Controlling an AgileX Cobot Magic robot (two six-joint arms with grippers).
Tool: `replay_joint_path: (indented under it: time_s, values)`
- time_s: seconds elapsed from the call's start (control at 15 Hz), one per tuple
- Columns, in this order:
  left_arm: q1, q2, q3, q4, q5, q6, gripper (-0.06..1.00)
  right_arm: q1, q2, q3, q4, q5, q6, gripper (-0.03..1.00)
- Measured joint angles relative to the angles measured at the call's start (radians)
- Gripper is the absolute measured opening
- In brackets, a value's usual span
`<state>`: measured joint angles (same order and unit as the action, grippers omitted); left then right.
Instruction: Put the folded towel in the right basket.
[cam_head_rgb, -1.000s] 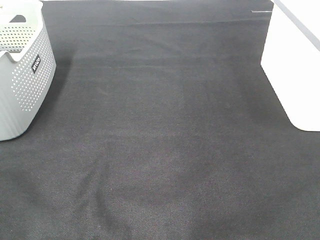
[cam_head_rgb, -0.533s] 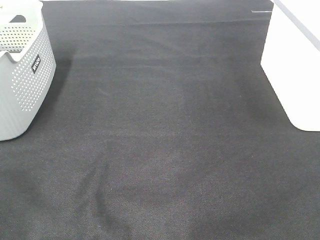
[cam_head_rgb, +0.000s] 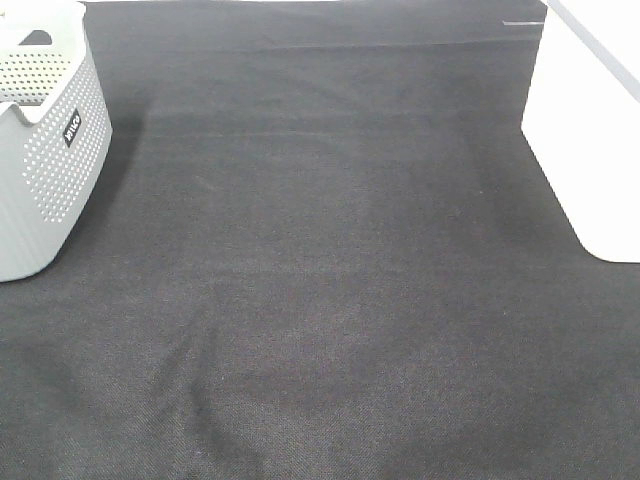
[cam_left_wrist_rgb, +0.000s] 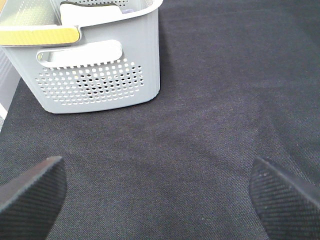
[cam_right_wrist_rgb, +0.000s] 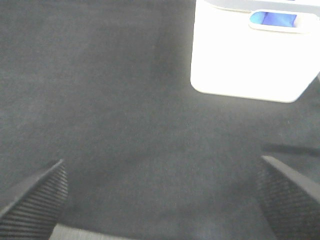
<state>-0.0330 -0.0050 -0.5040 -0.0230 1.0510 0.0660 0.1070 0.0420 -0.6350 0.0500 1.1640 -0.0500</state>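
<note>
No folded towel lies on the black cloth (cam_head_rgb: 330, 260). The right basket (cam_head_rgb: 590, 140) is white and stands at the right edge; in the right wrist view (cam_right_wrist_rgb: 250, 55) something blue shows through its handle hole (cam_right_wrist_rgb: 273, 19). My right gripper (cam_right_wrist_rgb: 162, 200) is open and empty above bare cloth, short of that basket. My left gripper (cam_left_wrist_rgb: 159, 200) is open and empty above the cloth, facing the grey perforated left basket (cam_left_wrist_rgb: 100, 75). A yellow-edged thing (cam_left_wrist_rgb: 40, 35) and a white thing (cam_left_wrist_rgb: 90, 12) lie in the grey basket. Neither gripper shows in the exterior view.
The grey basket (cam_head_rgb: 45, 150) stands at the far left of the cloth. A faint crease (cam_head_rgb: 200, 350) runs across the cloth near the front left. The cloth's far edge (cam_head_rgb: 320, 5) runs along the back.
</note>
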Motion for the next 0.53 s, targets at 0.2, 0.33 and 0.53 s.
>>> replay_joint_path:
  time_s: [0.2, 0.33, 0.53]
  values:
    - [0.000, 0.000, 0.000, 0.000, 0.000, 0.000, 0.92, 0.000, -0.045, 0.098, 0.000, -0.013, 0.000, 0.98]
    - [0.000, 0.000, 0.000, 0.000, 0.000, 0.000, 0.92, 0.000, -0.045, 0.170, 0.010, -0.030, 0.000, 0.98]
    - [0.000, 0.000, 0.000, 0.000, 0.000, 0.001, 0.92, 0.000, -0.045, 0.180, 0.017, -0.053, 0.000, 0.98]
